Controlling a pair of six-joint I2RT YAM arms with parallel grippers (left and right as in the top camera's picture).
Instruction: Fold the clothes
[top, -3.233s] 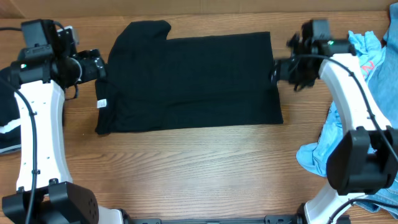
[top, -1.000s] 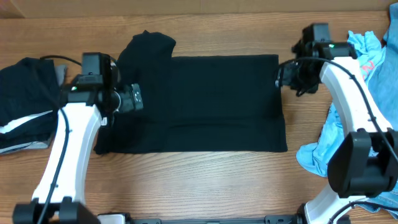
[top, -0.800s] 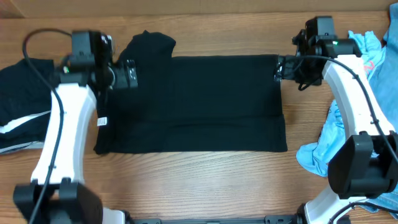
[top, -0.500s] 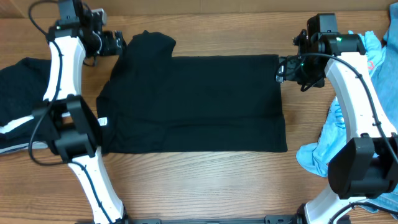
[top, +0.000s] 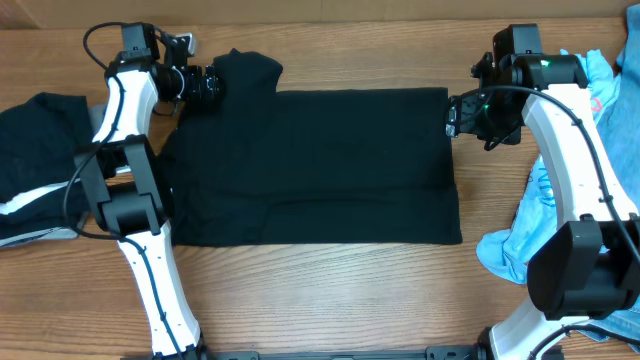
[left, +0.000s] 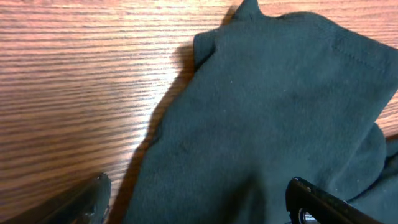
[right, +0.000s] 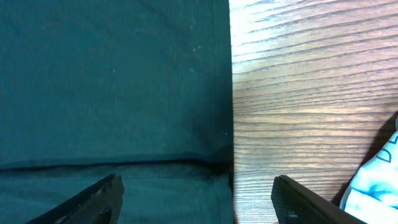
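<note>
Black shirt (top: 320, 165) spread flat on wooden table (top: 330, 290), small white tag (top: 166, 195) at its left edge, print too small to read, left gripper (top: 208, 86) fingers apart over the sleeve, right gripper (top: 452, 115) fingers apart at shirt's right edge

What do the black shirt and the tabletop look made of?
Black shirt: soft matte knit, probably cotton jersey; it lies limp and shows a stitched hem in the left wrist view. Tabletop: wood or wood-look laminate, smooth; grain lines run across it.
</note>
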